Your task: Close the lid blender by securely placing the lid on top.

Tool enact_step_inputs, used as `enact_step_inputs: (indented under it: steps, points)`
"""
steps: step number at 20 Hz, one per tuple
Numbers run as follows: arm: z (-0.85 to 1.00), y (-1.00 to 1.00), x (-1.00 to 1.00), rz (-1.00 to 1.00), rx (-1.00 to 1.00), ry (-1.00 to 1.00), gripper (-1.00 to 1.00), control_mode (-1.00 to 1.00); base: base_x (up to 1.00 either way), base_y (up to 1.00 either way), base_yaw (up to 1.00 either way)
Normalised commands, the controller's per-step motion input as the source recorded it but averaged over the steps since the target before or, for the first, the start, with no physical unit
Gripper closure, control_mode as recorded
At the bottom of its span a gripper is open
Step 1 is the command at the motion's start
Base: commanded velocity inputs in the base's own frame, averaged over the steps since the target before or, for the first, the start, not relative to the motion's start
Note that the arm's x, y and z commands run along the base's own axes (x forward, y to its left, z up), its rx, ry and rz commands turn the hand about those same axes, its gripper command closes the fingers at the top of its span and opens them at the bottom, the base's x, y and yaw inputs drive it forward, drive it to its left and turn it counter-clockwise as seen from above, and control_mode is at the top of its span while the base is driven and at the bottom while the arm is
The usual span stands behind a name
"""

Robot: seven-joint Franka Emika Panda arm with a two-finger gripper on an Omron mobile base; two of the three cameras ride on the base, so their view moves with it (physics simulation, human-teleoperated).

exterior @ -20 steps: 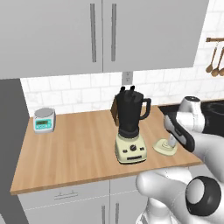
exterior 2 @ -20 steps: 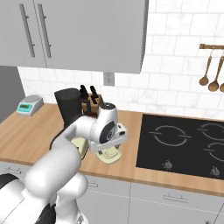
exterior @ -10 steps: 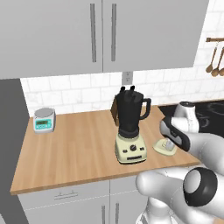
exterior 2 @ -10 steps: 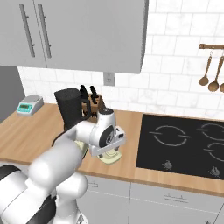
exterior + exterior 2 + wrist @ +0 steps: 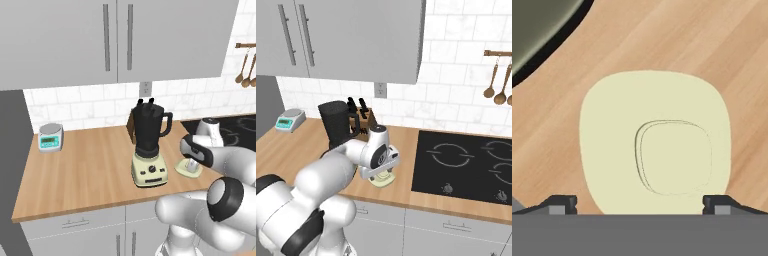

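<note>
**Gripper settles over the lid, jaws wide, nothing picked up yet**

Since a second ago the arm has swung lower and closer to the counter, so the gripper now hangs right over the lid instead of above and to its side. Its fingers are spread as wide as they go, one tip at each lower corner of the hand view, with the lid's raised knob still beyond them and off to the right, and nothing held.

The lid lies flat on the wooden counter, just beside the blender on the side toward the stove. In the right base view the lid peeks out under the wrist. The blender's dark jar stands upright on its cream base with its top uncovered, so the task is at an early step: the approach for the pick.

By my reading, the next move calls for a small shift toward the knob and a short drop until the fingers bracket the knob, then a firm close on it. After that comes a lift high enough to clear the jar's rim and a level placement on top. A tilted lid would likely sit crooked on the rim.

Around this, grey cabinets hang over a white tiled wall. A small kitchen scale sits well apart at the far end of the counter, a knife block stands behind the blender, and a black stove top lies beyond the lid.
</note>
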Motion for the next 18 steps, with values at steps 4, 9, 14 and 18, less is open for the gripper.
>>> enact_step_inputs:
  steps: [4,9,14,18]
  points:
    - [-0.07,0.00,0.14,0.03,0.00,0.00,-1.00,-1.00,0.00,0.00,0.00]
    - [-0.08,0.00,0.26,0.01,0.00,0.00,-1.00,-1.00,0.00,0.00,0.00]
    - [-0.20,0.00,0.22,0.00,0.00,0.00,-1.00,-1.00,0.00,0.00,0.00]
    - [-0.35,0.00,0.03,0.00,0.00,0.00,-1.00,-1.00,0.00,0.00,0.00]
